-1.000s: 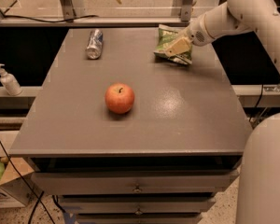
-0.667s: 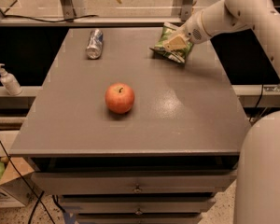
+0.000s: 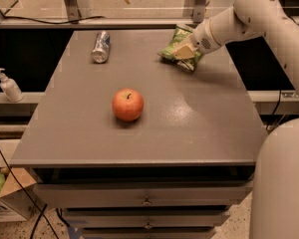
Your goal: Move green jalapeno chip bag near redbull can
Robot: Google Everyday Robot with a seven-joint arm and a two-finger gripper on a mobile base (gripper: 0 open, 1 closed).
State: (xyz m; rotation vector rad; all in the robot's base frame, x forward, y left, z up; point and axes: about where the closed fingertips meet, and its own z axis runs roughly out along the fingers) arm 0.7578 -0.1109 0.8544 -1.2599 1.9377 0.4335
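The green jalapeno chip bag (image 3: 178,42) is at the far right of the grey table (image 3: 189,118), resting on the top. My gripper (image 3: 183,52) is shut on the bag, reaching in from the right. The redbull can (image 3: 101,46) lies on its side at the far left of the table, well apart from the bag.
A red apple (image 3: 128,104) sits near the table's middle. A white pump bottle (image 3: 9,85) stands on a lower shelf at the left. Drawers run under the table's front edge. A rail with metal posts (image 3: 70,4) runs behind the table.
My gripper has closed on the chip bag. The can and apple have not moved.
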